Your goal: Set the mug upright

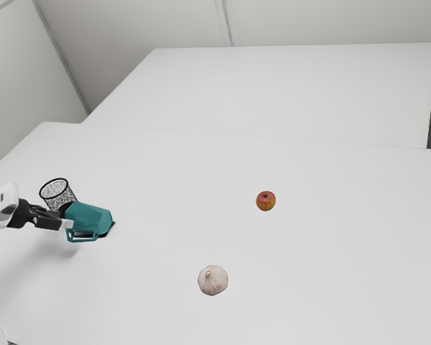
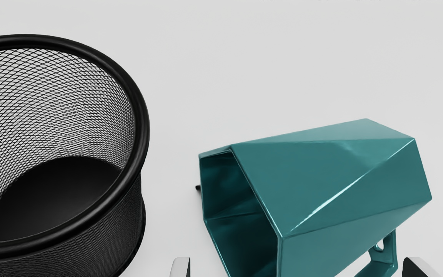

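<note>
At the exterior view's left, the black two-finger hand (image 1: 63,216) reaches in low with its pale-tipped fingers (image 2: 180,268) spread well apart. Right by them, the teal faceted mug (image 1: 90,218) lies on its side, handle on its near side. Just to its far left stands a round black wire-mesh cup (image 1: 56,180). Well off to the right on the white table (image 1: 345,273) sit a whitish garlic bulb (image 1: 212,281), near, and a round red-and-yellow apple (image 1: 266,202), farther.

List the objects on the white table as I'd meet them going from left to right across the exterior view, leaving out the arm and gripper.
Black wire-mesh cup, teal faceted mug lying on its side, whitish garlic bulb, small red-orange apple.
</note>
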You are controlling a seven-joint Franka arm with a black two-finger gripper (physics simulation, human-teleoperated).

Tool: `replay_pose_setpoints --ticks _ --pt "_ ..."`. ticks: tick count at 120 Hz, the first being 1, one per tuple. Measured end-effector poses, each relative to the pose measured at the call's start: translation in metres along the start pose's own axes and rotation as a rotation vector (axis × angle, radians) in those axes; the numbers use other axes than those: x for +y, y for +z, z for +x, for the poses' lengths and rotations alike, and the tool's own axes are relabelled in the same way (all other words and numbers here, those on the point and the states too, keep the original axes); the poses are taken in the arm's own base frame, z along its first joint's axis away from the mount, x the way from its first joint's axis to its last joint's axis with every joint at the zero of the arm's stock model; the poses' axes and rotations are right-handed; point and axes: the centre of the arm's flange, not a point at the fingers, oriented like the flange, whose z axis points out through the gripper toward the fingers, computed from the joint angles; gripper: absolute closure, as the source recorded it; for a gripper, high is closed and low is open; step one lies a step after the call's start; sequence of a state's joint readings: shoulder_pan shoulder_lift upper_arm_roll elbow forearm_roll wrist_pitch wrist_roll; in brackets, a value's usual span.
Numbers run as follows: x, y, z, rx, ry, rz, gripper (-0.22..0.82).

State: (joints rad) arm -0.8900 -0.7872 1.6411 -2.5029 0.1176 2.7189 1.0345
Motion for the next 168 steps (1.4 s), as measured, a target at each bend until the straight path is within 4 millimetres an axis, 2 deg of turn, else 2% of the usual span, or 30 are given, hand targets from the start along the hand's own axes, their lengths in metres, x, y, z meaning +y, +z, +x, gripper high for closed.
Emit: replay_pose_setpoints --ticks 71,84,128,168 --pt "-0.013 0.019 -0.008 0.021 -0.077 -0.111 0.00" --pt "-0.012 0.025 -0.002 0.027 -0.077 -0.140 0.00" --pt "-0.009 0.034 -0.006 0.019 -0.109 -0.199 0.00" --pt "-0.002 0.039 -0.005 0.008 -0.120 -0.248 0.16"
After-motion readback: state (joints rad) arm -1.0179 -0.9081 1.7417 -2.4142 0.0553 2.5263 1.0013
